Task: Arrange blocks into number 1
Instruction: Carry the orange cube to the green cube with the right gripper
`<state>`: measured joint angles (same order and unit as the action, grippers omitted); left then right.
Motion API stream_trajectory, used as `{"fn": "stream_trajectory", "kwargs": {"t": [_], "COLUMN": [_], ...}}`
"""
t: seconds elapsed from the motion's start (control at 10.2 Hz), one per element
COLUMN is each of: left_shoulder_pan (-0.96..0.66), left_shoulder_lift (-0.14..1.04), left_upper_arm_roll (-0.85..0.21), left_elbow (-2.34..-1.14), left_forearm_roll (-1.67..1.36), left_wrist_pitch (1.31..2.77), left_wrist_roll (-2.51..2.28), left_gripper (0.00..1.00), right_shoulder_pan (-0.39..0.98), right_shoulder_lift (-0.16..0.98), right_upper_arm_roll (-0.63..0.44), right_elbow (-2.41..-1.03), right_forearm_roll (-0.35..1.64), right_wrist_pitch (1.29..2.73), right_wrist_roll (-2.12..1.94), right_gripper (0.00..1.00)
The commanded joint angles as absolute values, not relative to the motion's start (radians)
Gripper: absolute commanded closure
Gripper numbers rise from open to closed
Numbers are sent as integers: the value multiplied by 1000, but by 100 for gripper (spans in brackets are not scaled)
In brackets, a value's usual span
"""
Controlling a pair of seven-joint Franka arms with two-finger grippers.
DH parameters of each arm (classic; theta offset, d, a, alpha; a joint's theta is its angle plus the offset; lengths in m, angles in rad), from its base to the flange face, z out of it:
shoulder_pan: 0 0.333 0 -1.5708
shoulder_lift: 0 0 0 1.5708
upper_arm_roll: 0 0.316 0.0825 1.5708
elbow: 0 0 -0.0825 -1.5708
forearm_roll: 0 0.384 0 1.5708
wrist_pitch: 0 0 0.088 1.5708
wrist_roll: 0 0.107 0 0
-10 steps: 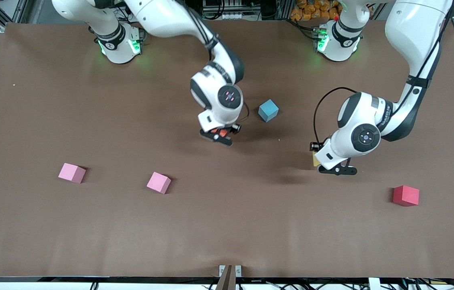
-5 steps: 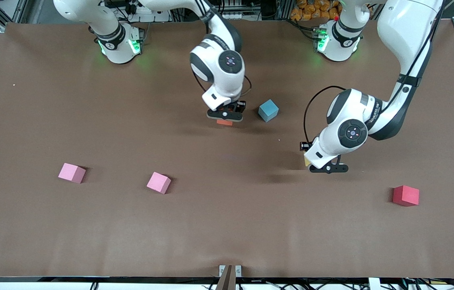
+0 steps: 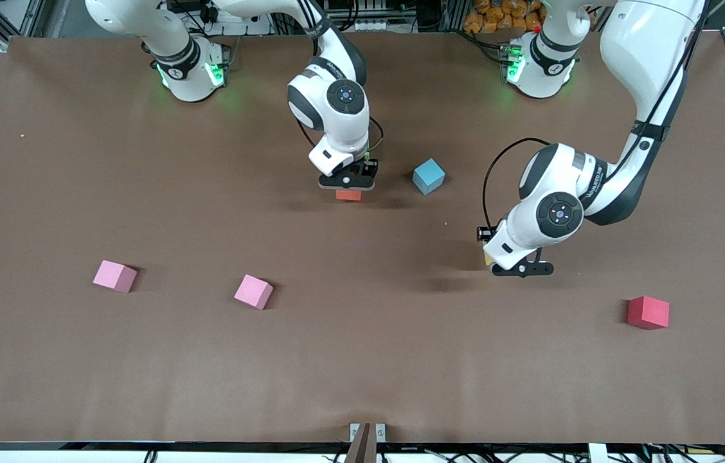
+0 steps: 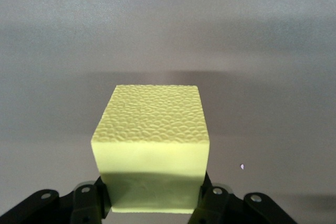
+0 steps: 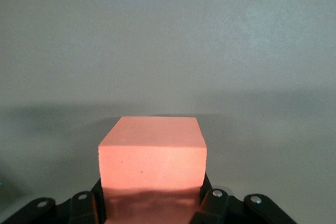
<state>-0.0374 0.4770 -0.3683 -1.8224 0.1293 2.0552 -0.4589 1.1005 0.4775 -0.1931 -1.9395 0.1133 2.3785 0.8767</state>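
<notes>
A brown bench (image 3: pixel 362 360) is carrying scattered foam blocks. The right gripper (image 3: pixel 348 186) is hanging over the middle of the bench, its jaws closing on an orange block (image 5: pixel 152 153), beside a light blue block (image 3: pixel 429 176). The left gripper (image 3: pixel 520 269) is hovering toward the left arm's end, its jaws clamping a yellow block (image 4: pixel 152 148). A red block (image 3: pixel 648 312) is lying nearer the front camera. Two pink blocks (image 3: pixel 115 276) (image 3: pixel 254 291) are sitting toward the right arm's end.
</notes>
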Motion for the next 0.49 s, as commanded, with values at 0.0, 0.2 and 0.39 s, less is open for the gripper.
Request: {"fn": "stream_trajectory", "kwargs": {"t": [0.0, 0.2, 0.39], "left_shoulder_pan": [-51, -49, -49], "left_shoulder_lift": [486, 489, 495], "left_upper_arm_roll": [-367, -367, -367], "left_elbow": [-1804, -1804, -1804], "left_forearm_roll": [115, 126, 129], "left_wrist_pitch": [2034, 2034, 2034], "left_wrist_roll": [-474, -453, -446], "left_gripper": [49, 49, 49], "right_shoulder_pan": [1129, 1140, 1155], "right_shoulder_lift": [445, 446, 448], "right_upper_arm_roll": [-196, -196, -196], "right_elbow": [-2006, -2006, -2006], "right_forearm_roll": [97, 97, 98], "right_wrist_pitch": [2431, 2431, 2436], "right_wrist_roll": [877, 882, 888], "right_gripper": [100, 100, 100]}}
